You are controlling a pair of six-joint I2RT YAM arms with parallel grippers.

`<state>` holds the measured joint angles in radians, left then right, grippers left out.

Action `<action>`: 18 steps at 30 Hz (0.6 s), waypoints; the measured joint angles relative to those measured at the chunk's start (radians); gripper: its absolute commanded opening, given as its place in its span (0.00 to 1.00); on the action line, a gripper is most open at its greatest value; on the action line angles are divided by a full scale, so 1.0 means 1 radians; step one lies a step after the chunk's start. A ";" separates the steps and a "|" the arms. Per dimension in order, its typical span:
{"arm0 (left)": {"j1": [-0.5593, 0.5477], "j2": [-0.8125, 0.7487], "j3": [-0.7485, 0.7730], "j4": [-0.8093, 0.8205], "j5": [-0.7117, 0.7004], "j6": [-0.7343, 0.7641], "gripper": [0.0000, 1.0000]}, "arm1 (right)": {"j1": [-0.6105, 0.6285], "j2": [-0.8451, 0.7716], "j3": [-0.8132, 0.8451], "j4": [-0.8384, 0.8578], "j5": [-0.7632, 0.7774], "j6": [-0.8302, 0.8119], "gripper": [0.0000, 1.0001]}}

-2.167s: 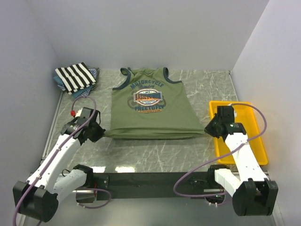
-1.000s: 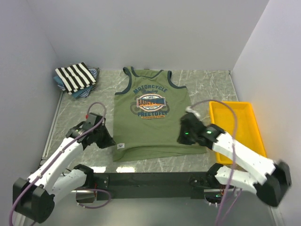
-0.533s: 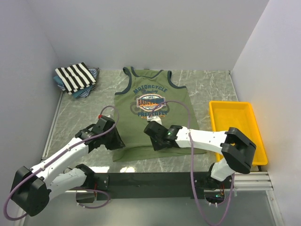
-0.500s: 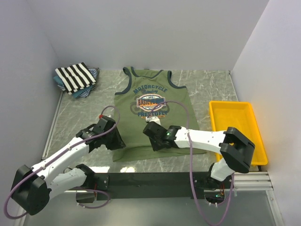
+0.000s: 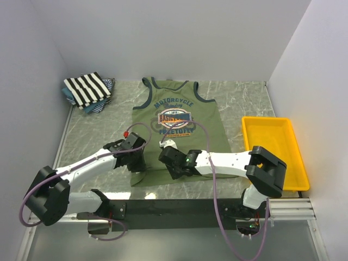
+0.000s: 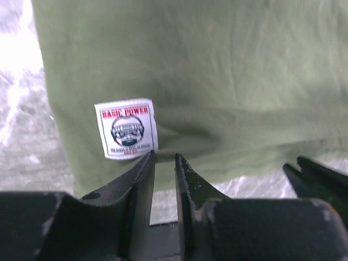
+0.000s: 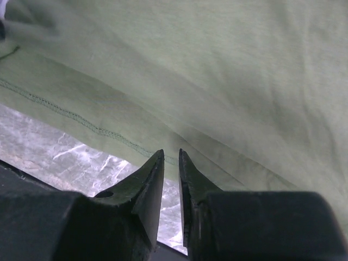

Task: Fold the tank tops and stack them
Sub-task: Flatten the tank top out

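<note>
From above. Green top (image 5: 176,130) spread flat mid-bench: soft matte cloth, navy binding at neck and armholes toward the back wall, blue-orange oval print on the chest, lower edge nearest the arms. Bench (image 5: 92,136) glossy, grey with pale veins like stone. Left tool (image 5: 137,163) low at the lower edge's left corner, right tool (image 5: 173,167) low just beside it toward the middle. Tips of both masked by their own dark housings, gap unreadable here. Striped top (image 5: 87,88) folded to a rectangle in the far left corner, on blue tops (image 5: 103,104) mostly hidden beneath, only rumpled edges out. Tray (image 5: 246,142) of hard yellow plastic, rectangular, at the right.

Left wrist. Left tool (image 6: 165,160) narrowly parted, nothing between the black wedge-shaped fingers, tips at the near edge of the green top (image 6: 228,70). Square white label (image 6: 126,129) just left of the tips, with a printed face and red "BASIC POWER", finer lines unreadable. Faint ridge across the cloth. Black prongs cut off at lower right, probably the right tool's fingers (image 6: 321,176). Bench pale and blown out at the left.

Right wrist. Right tool (image 7: 171,157) likewise parted by a slim gap, gripping nothing, tips over the stitched hem (image 7: 81,126). Green cloth across most of the frame, smooth, washed pale, blurred at upper left. Veined bench below the hem.
</note>
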<state>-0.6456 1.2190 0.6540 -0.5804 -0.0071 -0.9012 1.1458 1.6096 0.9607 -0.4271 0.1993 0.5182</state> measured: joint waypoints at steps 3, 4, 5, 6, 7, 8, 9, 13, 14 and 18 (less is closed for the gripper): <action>0.000 0.026 0.014 0.001 -0.026 0.002 0.27 | 0.009 0.018 0.003 0.008 0.003 -0.011 0.26; 0.000 0.031 0.016 0.001 -0.032 0.003 0.27 | 0.011 0.020 0.003 0.008 0.003 -0.014 0.26; -0.002 0.036 0.016 0.001 -0.040 0.003 0.27 | 0.013 0.021 0.003 0.008 0.006 -0.017 0.26; -0.002 0.040 0.016 0.000 -0.045 0.003 0.27 | 0.016 0.021 0.003 0.010 0.009 -0.020 0.27; -0.002 0.044 0.016 0.000 -0.050 0.003 0.26 | 0.018 0.021 0.003 0.011 0.014 -0.022 0.28; -0.002 0.048 0.016 0.000 -0.053 0.003 0.26 | 0.019 0.021 0.003 0.014 0.019 -0.023 0.28; -0.003 0.053 0.016 0.001 -0.055 0.003 0.25 | 0.021 0.021 0.003 0.015 0.025 -0.026 0.29; -0.003 0.073 0.016 0.001 -0.066 0.002 0.25 | 0.026 0.026 0.005 0.016 0.051 -0.035 0.31; -0.004 0.077 0.016 0.001 -0.069 0.002 0.25 | 0.026 0.031 0.008 0.015 0.057 -0.038 0.31; -0.004 0.083 0.016 0.001 -0.075 0.002 0.25 | 0.028 0.053 0.014 0.017 0.076 -0.042 0.32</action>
<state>-0.6495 1.3022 0.6704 -0.5797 -0.0818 -0.8993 1.1740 1.6630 0.9752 -0.4103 0.2756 0.4763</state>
